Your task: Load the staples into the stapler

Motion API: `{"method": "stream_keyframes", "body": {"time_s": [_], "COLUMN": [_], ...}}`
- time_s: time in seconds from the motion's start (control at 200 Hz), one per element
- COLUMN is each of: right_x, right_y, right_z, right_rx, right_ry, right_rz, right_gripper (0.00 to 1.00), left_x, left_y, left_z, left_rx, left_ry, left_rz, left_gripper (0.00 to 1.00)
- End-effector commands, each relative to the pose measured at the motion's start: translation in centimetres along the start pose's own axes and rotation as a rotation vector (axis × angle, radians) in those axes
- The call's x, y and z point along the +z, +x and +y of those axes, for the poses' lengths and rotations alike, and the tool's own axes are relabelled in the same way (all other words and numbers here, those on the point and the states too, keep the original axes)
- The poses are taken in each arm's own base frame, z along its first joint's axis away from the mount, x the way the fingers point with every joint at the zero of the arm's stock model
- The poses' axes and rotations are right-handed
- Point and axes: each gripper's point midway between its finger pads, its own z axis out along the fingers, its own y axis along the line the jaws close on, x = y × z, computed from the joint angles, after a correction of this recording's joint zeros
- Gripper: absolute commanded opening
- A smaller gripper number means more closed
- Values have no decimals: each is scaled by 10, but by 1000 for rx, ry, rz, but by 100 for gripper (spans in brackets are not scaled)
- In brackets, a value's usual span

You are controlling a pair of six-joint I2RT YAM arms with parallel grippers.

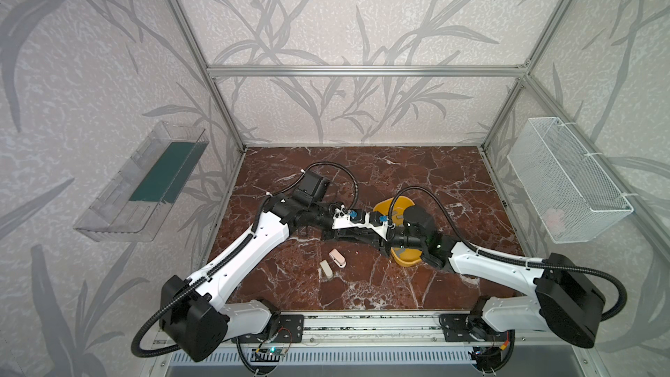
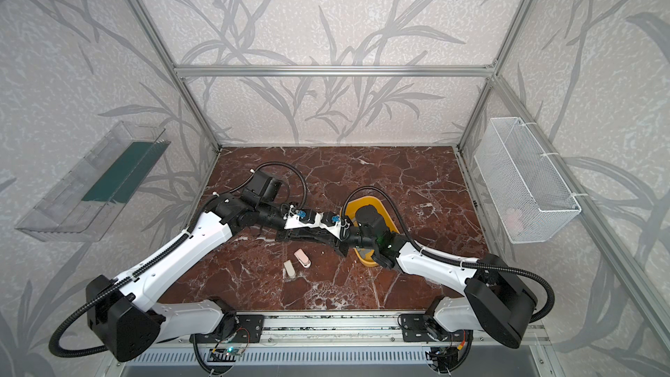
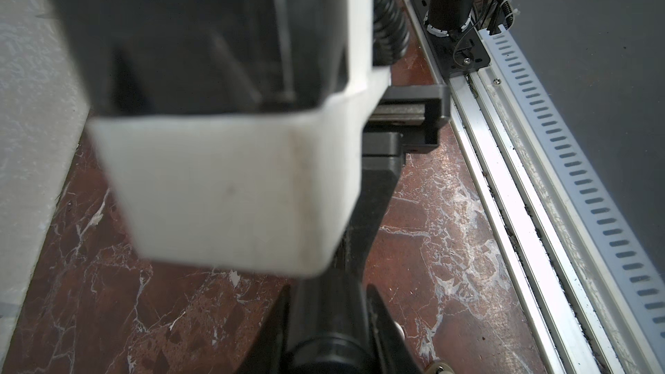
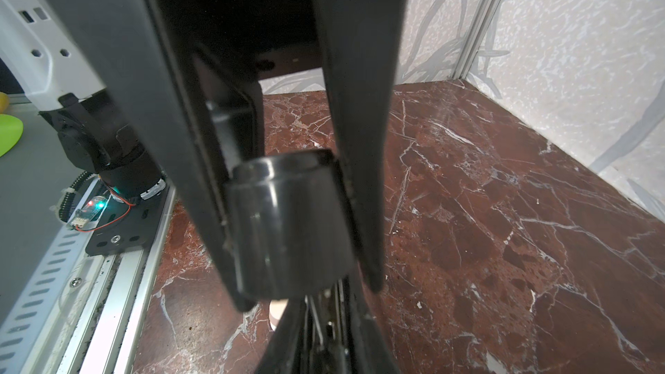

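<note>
A long black stapler (image 1: 350,238) hangs above the marble table (image 1: 453,183) mid-scene, held between both arms. My left gripper (image 1: 357,229) is shut on its rounded end (image 3: 331,350); in the right wrist view that end (image 4: 288,224) sits between the left fingers (image 4: 360,138). My right gripper (image 1: 331,235) is shut on the other end, and metal rails (image 4: 324,318) show between its jaws. The two white gripper bodies overlap in both top views. I cannot make out the staples.
A yellow tray (image 1: 408,257) lies under the right forearm, mostly covered. A pink small stapler (image 1: 337,257) and a beige one (image 1: 326,269) lie in front of the grippers. On the side walls hang a wire basket (image 1: 569,179) and a clear shelf (image 1: 145,183).
</note>
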Motion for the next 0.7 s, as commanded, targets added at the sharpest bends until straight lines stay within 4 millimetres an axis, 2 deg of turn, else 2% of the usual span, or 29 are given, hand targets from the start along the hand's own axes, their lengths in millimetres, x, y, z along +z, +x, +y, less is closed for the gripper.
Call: {"method": "stream_keyframes", "body": {"time_s": [0.0,0.315,0.565,0.7], "right_x": [9,13,12,13], "right_y": [15,16,15,15], "right_z": [16,19,20,20], "right_rx": [12,-5,-5,-2], "right_ry": [-63,-58,-66,-65], "right_rz": [73,85,80,80], "right_gripper": [23,30,11,0], "left_x": [-20,-19,-20,-29], "left_y": [-42,-44,-42,-39], "left_z": [7,5,7,16], "left_rx": [141,135,129,102], "left_ry": [-56,-42,-47,-72], "left_rz": [-151,-165,-168,-192], "left_gripper": [0,0,0,0]}}
